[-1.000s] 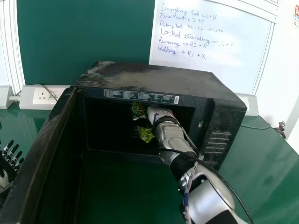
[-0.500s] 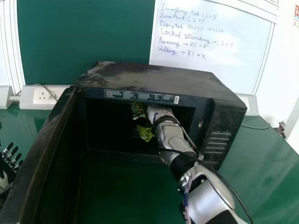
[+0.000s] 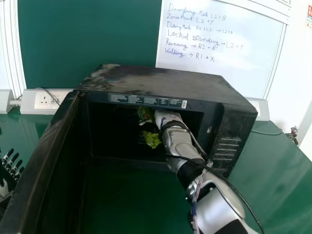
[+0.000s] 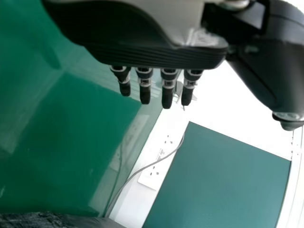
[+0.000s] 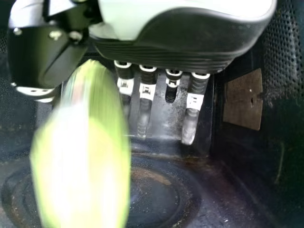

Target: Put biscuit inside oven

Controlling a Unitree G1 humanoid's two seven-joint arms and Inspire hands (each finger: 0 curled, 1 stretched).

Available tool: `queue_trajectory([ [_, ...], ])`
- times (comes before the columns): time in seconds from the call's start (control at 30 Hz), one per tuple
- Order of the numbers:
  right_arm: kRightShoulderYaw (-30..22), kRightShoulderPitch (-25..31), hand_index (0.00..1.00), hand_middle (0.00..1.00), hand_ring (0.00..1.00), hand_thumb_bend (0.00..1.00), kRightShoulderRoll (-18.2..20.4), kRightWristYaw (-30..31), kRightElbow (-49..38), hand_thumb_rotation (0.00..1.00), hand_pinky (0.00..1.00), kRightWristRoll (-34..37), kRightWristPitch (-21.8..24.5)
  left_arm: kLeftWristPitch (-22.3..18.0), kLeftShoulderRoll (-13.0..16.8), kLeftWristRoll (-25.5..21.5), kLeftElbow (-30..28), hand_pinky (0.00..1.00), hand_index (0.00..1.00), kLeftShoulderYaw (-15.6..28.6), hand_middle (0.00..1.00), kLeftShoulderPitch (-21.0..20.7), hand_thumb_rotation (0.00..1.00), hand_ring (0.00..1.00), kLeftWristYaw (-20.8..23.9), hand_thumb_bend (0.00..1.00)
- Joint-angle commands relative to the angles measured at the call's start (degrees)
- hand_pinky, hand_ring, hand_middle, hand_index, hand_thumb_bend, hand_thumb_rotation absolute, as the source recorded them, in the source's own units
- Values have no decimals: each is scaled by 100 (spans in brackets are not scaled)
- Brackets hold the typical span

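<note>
A: Where is the biscuit packet to be seen?

B: It is seen inside the oven, in its green wrapper, just beside the right hand. In the right wrist view it is blurred, close to the thumb.

A: And how is the right hand held?

B: Open, with its fingers extended. Whether the packet is touched by it cannot be told.

A: What of the oven itself?

B: It is set on the green bench, its door swung wide towards the robot's left. The right arm is placed through the opening. Inside, a flat plate is seen on a wall.

A: And the left hand?

B: It is held outside, beyond the open door, with its fingers straightened. Behind the oven, a whiteboard with handwriting is seen.
</note>
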Motion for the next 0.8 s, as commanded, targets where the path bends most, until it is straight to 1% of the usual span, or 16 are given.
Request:
queue_trajectory([
  [0.0, -49, -174, 89, 78, 70, 91, 16, 43, -75, 42, 58, 76, 18, -56, 27, -46, 24, 70, 50, 70, 76, -13, 5, 73, -46, 51],
  [0.07, -37, -160, 91, 82, 74, 93, 0, 67, -93, 46, 61, 76, -14, -69, 50, -8, 28, 70, 50, 51, 76, -1, 5, 73, -58, 51],
  [0.1, -29, -158, 92, 82, 74, 93, -2, 85, -97, 47, 61, 73, -13, -76, 62, 9, 32, 70, 50, 43, 76, 7, 5, 73, -69, 51],
  [0.17, -40, -153, 94, 83, 72, 95, 0, 114, -103, 51, 58, 94, 11, -94, 77, 9, 53, 70, 50, 49, 76, 18, 5, 73, -96, 51],
  [0.2, -59, -147, 94, 83, 72, 95, 0, 118, -114, 51, 58, 115, 19, -109, 78, 3, 69, 70, 50, 56, 76, 19, 5, 73, -110, 51],
  [0.23, -77, -141, 94, 84, 74, 96, -1, 116, -127, 52, 61, 140, 28, -126, 76, -1, 80, 70, 50, 61, 76, 19, 5, 73, -120, 51],
  [0.33, -125, -112, 93, 81, 73, 97, 7, 127, -214, 53, 62, 206, 113, -114, 66, -3, 79, 70, 50, 61, 75, 2, 5, 73, -72, 51],
  [0.4, -140, -77, 92, 72, 63, 97, 16, 141, -301, 53, 51, 229, 200, -110, 73, -6, 73, 69, 50, 57, 75, 5, 5, 73, -72, 51],
  [0.5, -82, -25, 91, 68, 59, 97, 12, 221, -446, 55, 45, 205, 330, -130, 84, 10, 70, 70, 50, 44, 76, 19, 5, 73, -97, 51],
  [0.57, -61, 30, 90, 73, 65, 98, -4, 290, -593, 56, 51, 192, 417, -164, 104, 25, 91, 70, 50, 36, 76, 21, 5, 73, -141, 51],
  [0.6, -108, 84, 90, 78, 72, 99, -21, 302, -694, 56, 57, 238, 447, -153, 100, 0, 102, 70, 50, 50, 75, 7, 5, 74, -133, 51],
  [0.63, -154, 144, 89, 81, 76, 99, -40, 311, -806, 54, 63, 283, 475, -142, 105, -10, 115, 70, 50, 57, 76, -8, 5, 74, -122, 51],
  [0.67, -185, 209, 88, 83, 79, 99, -56, 322, -925, 54, 66, 309, 520, -135, 114, -6, 125, 70, 50, 58, 76, -15, 5, 74, -115, 51],
  [0.7, -201, 279, 88, 83, 78, 99, -74, 337, -1060, 53, 66, 316, 579, -127, 121, -4, 133, 70, 50, 62, 76, -21, 5, 74, -105, 51],
  [0.77, -206, 434, 88, 75, 69, 98, -119, 391, -1353, 53, 56, 300, 682, -119, 133, -19, 156, 70, 50, 75, 76, -32, 5, 74, -107, 51],
])
